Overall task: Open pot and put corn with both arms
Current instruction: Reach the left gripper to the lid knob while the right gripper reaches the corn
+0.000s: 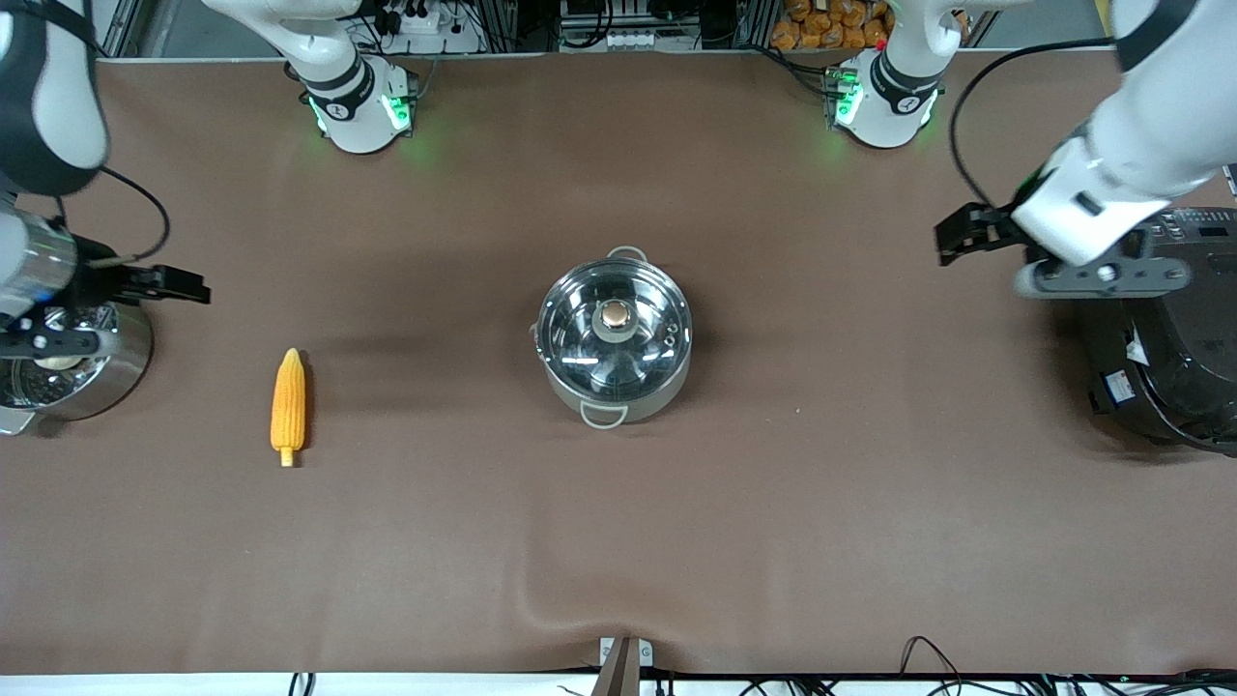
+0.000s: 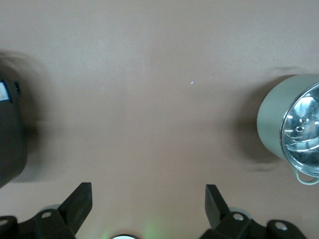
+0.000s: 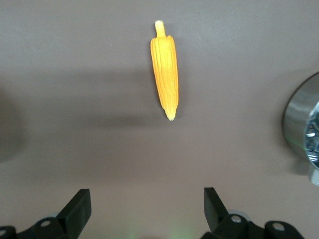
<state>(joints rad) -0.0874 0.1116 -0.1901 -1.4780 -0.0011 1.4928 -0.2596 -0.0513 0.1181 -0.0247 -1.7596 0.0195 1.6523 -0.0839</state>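
Note:
The steel pot (image 1: 646, 398) stands at the table's middle with its glass lid (image 1: 578, 338) on and the copper knob (image 1: 615, 314) on top. It also shows in the left wrist view (image 2: 271, 119). The corn (image 1: 289, 406) lies on the cloth toward the right arm's end, stalk stub nearer to the front camera; it also shows in the right wrist view (image 3: 165, 69). My right gripper (image 1: 184, 284) is open and empty, up beside the steamer pot. My left gripper (image 1: 952, 237) is open and empty, up beside the rice cooker. Both wrist views show spread fingers over bare cloth (image 2: 148, 204) (image 3: 147, 206).
A steel steamer pot (image 1: 116, 372) stands at the right arm's end; its wall shows in the right wrist view (image 3: 298, 122). A large black rice cooker (image 1: 1174, 358) stands at the left arm's end, also seen in the left wrist view (image 2: 7, 144). Brown cloth covers the table.

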